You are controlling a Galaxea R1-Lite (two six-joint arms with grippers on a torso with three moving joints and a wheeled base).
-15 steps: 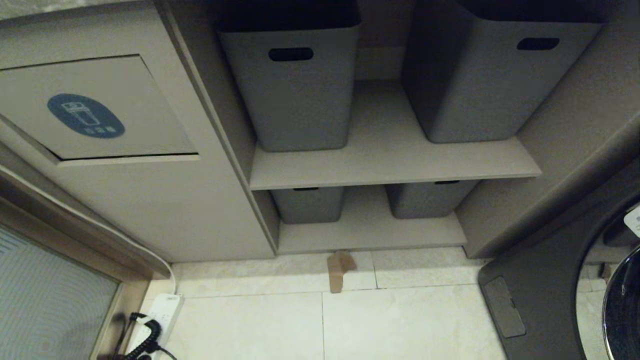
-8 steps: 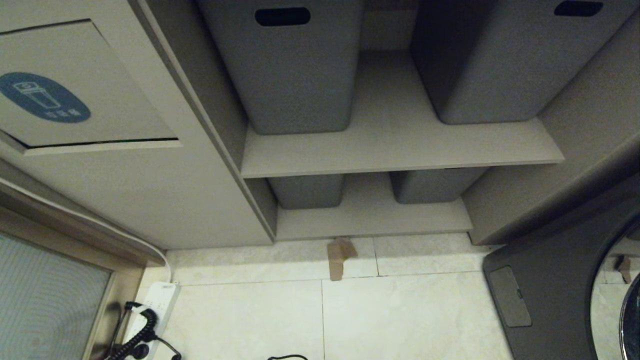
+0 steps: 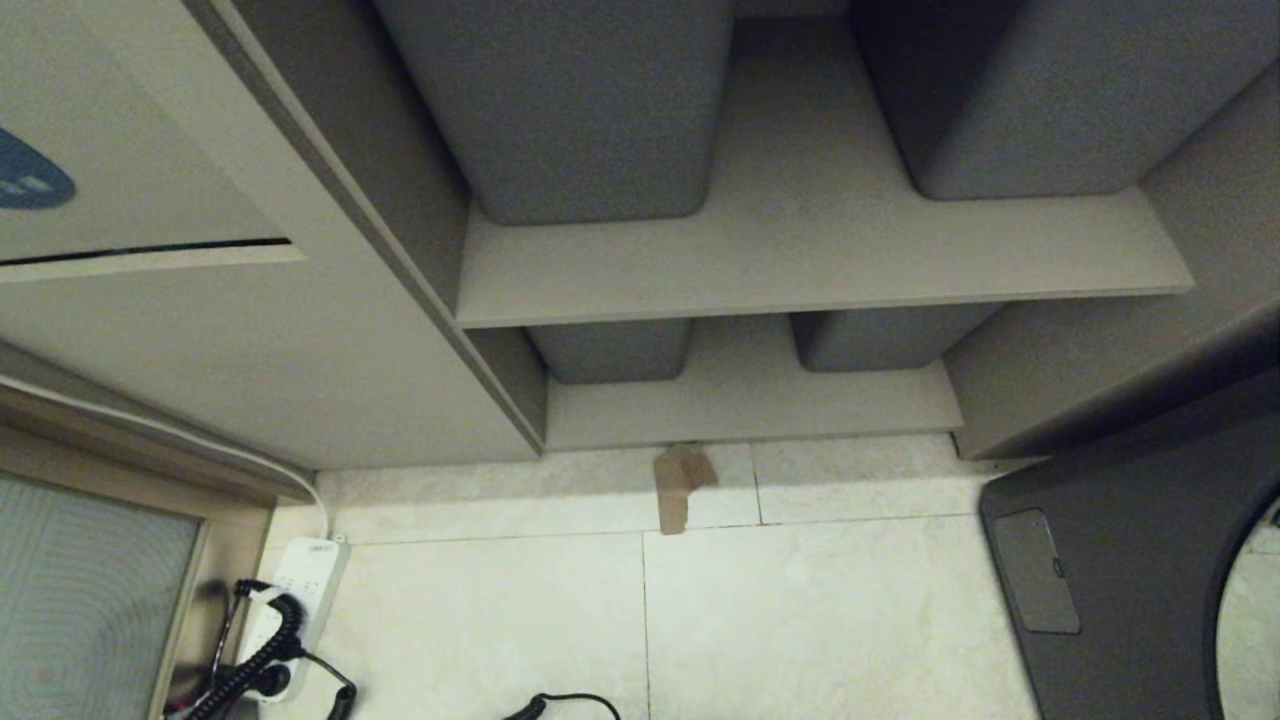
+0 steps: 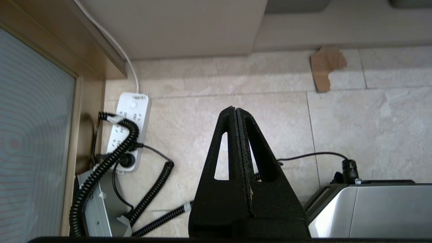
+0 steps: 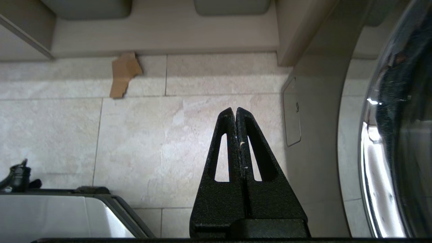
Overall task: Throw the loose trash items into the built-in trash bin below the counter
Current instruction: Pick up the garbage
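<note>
Since a second ago the head view has tipped down, so the whole scene has slid up. Nothing on the floor has moved by itself. Only a bit of the bin (image 3: 130, 215) flap shows now, at the far left edge, with a slice of its blue sticker (image 3: 30, 182). The counter is not in any view.

Grey tubs (image 3: 560, 100) sit on the shelf (image 3: 800, 260), with two more tubs below. A brown bit of card (image 3: 678, 482) lies on the floor tiles (image 3: 830, 620) just in front of the cupboard. A white power strip (image 3: 300, 590) with black cords sits at the left.

Both arms hang low over the floor. The left gripper (image 4: 236, 113) is pressed together and holds nothing. The right gripper (image 5: 235, 113) is pressed together and empty too.
</note>
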